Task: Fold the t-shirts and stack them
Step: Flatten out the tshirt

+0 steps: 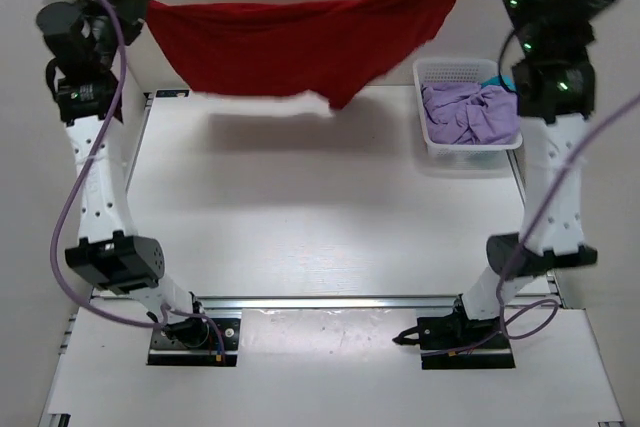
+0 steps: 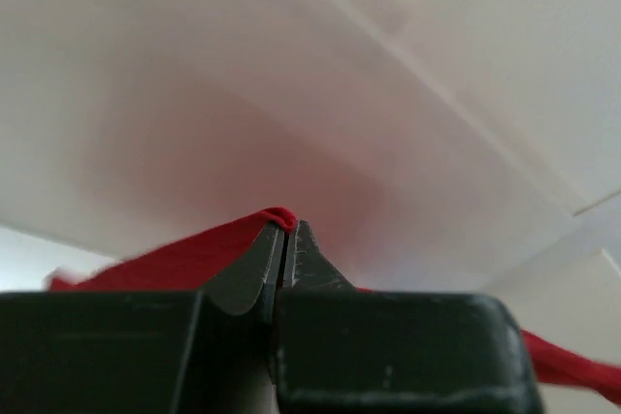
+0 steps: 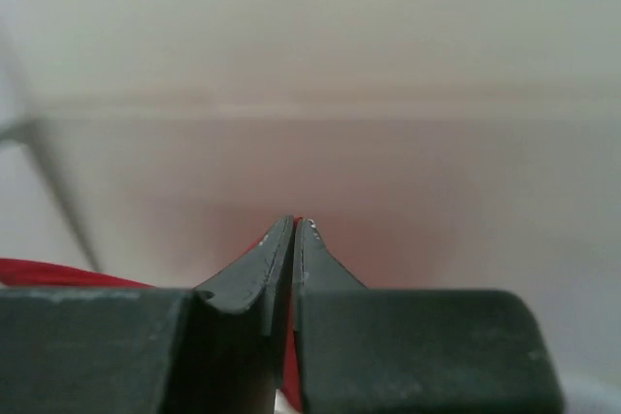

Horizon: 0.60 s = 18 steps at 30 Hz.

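The left gripper [image 2: 288,230] and right gripper [image 3: 294,225] each pinch a thin edge of the red shirt [image 1: 300,42], which sags above the tabletop's [image 1: 330,217] far edge; pulling it tauter could slip a corner free.

White arms [image 1: 100,187], black joints [image 1: 115,262] — lilac cables [image 1: 62,237], green lights [image 1: 560,75] on the right one, dark fingers [image 2: 247,278].

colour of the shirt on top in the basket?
Lavender purple. The shirt in the white basket shows best in the top external view.
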{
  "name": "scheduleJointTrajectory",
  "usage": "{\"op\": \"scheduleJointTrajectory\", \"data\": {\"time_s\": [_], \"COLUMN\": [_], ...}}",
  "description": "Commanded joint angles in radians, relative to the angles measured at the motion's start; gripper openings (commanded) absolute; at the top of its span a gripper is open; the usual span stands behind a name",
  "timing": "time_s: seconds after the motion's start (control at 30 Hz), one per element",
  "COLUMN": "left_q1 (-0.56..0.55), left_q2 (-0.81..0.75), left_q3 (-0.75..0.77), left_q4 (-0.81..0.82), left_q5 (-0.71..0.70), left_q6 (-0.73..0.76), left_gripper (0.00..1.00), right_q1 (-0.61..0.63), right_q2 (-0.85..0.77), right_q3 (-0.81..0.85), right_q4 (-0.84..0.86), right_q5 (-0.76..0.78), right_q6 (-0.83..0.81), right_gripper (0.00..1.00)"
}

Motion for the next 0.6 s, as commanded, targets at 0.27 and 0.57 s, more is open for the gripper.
{"op": "scheduleJointTrajectory", "data": {"time_s": [0.27,0.57], "left_q1": [0.013,-0.004], "left_q2": [-0.267,-0.408], "left_q3": [-0.490,-0.825], "left_q4": [0.130,0.244], "left_q5": [-0.015,0.081], "left_q6": [0.037,-0.016], "left_gripper": [0.00,0.00], "right_q1": [-0.019,-0.022], "right_q2": [-0.342,-0.582], "right_q3": [-0.678,-1.100], "right_q4": [0.033,0.032], "right_q5": [0.037,0.093], "right_q6": [-0.024,-0.021], "right_gripper": [0.00,0.00]}}
